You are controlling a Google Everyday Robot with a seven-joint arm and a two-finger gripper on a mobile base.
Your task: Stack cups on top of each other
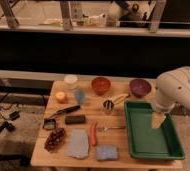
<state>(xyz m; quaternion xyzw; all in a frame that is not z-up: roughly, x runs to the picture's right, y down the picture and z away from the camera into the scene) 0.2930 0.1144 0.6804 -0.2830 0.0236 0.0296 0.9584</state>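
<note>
The gripper (159, 120) is hanging over the green tray (142, 139), toward its far right side; whether it is open or closed I cannot tell. The silver cup (108, 105) is standing just left of the tray's far corner, and the light-blue tumbler (80, 96) is sitting further left of the tray, apart from the cup. I am judging the stacking not yet begun: neither cup is lifted.

One high camera, looking down on the table (90, 112).
It views from middle distance; the table fills the lower frame, with the gripper (159, 120) at the right, over the tray (148, 142).
</note>
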